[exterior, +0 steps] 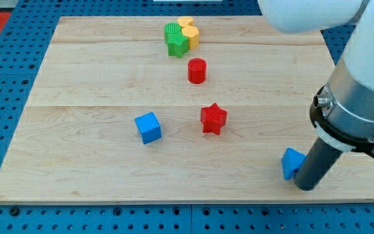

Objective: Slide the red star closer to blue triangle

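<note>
The white, rounded upper body of my arm (307,14) enters from the view's top right corner. Below it hangs a broad grey cylindrical wrist section (362,97), ringed at its lower edge by a black collar with a white band beneath. From that collar a straight dark rod (318,166) slants down towards the view's left and bottom. My tip (306,186) is the rod's lower end, resting low on the view's right, close to the bottom edge. The rod is tilted in the view, its top leaning towards the view's right. The tip's left side appears to touch the small blue triangle block (292,162) just beside it.
</note>
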Available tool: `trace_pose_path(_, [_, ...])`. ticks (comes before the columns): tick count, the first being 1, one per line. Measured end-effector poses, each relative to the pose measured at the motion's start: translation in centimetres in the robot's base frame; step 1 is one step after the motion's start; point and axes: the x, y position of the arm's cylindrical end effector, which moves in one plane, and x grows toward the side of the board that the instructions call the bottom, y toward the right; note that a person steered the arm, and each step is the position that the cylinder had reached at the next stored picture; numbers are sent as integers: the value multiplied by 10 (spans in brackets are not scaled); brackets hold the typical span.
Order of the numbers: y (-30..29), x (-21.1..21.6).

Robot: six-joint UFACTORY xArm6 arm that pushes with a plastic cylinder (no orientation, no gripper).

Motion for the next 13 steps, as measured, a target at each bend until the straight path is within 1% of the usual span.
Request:
trace_pose_path(1, [-2, -7])
trace_pose_path(2, [39, -33])
trace_pose_path(3, [52, -78])
trace_pose_path(4, [6, -113])
trace_pose_path(5, [-25, -147])
trace_pose_path(7, [-166, -153])
trace_pose_path(8, [-199, -139])
trace_pose_path(10, [-177, -120])
trace_pose_path(12, [-108, -117])
trace_pose_path(13, [-95, -101])
